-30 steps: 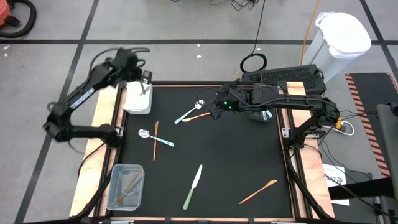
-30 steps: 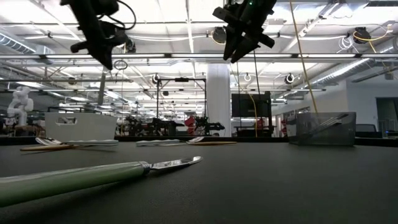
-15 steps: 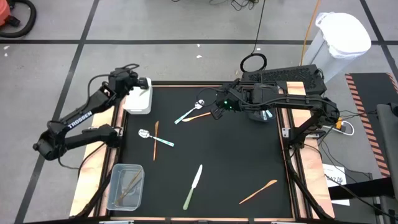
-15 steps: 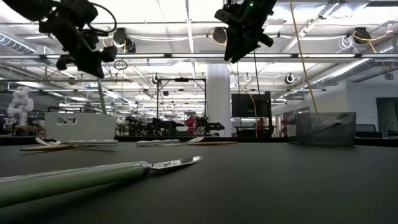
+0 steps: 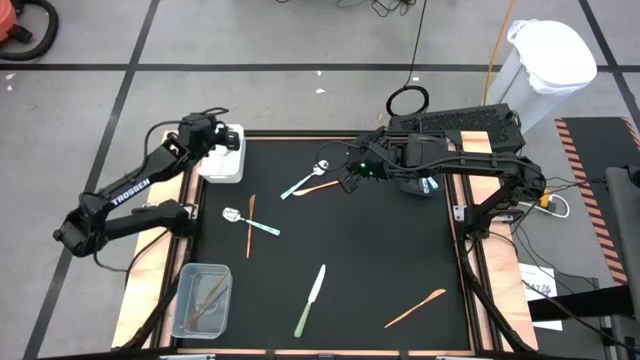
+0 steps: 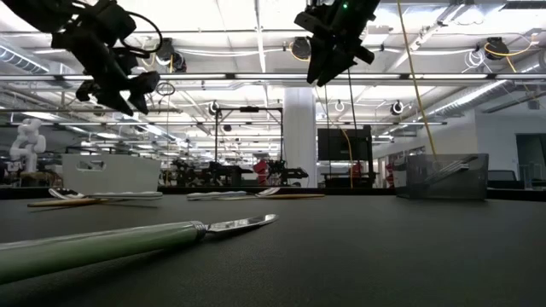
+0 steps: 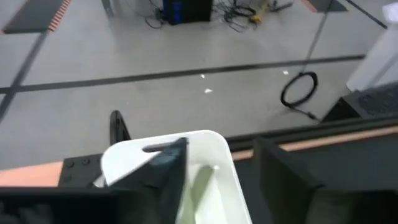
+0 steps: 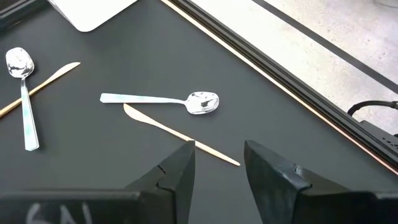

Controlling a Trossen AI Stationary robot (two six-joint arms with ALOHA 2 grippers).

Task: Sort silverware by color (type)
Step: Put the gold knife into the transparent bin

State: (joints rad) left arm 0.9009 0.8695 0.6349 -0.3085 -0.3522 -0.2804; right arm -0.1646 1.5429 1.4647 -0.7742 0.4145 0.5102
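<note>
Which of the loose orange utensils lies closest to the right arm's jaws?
The orange utensil beside the upper spoon, just left of the right gripper. The other two are farther off: one crosses the left spoon, one lies by the table's lower right corner.

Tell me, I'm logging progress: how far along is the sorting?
Done: orange pieces lie in the clear bin, a green knife in the white bin. Nothing held: left end effector open over it, right end effector open. Left: two spoons, three orange utensils, one knife.

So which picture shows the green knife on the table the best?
The high view: the whole green knife shows, lying alone on the black mat. The low view shows it close but edge-on, handle cut off. The right wrist view misses it; the left wrist view shows no table knife.
</note>
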